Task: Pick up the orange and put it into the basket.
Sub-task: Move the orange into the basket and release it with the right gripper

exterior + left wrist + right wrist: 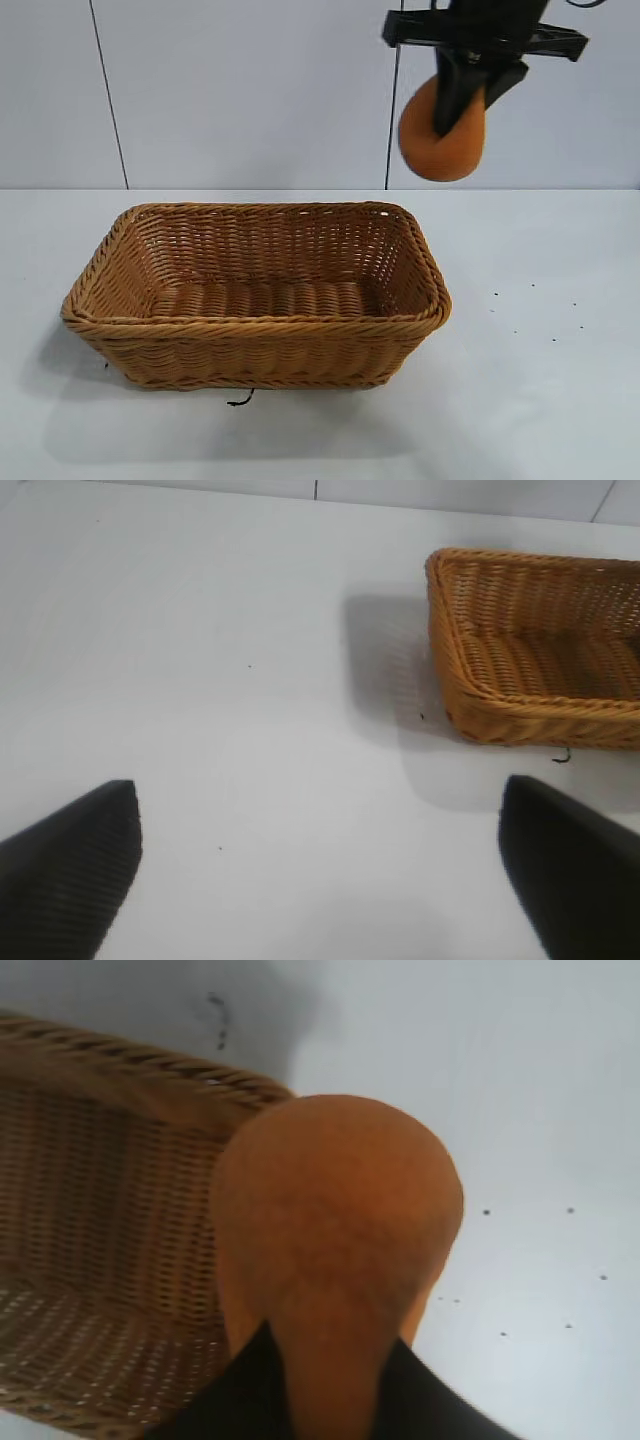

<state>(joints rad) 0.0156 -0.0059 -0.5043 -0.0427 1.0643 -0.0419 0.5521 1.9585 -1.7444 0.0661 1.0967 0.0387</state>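
Two dark fingers (70,865) of the left gripper (320,875) stand wide apart over the bare white table (230,660), holding nothing; the basket (540,640) lies near, off to one side of it. In the exterior view the basket (255,300) sits on the table (540,400) with its inside bare, and a small dark thread (240,400) lies at its front edge. Farther up, the right gripper (462,100) is clamped on the orange (445,135), which hangs in the air above and beyond the right end of the basket, perhaps not yet over the rim. Some small dark specks (535,315) are on the table at the right.
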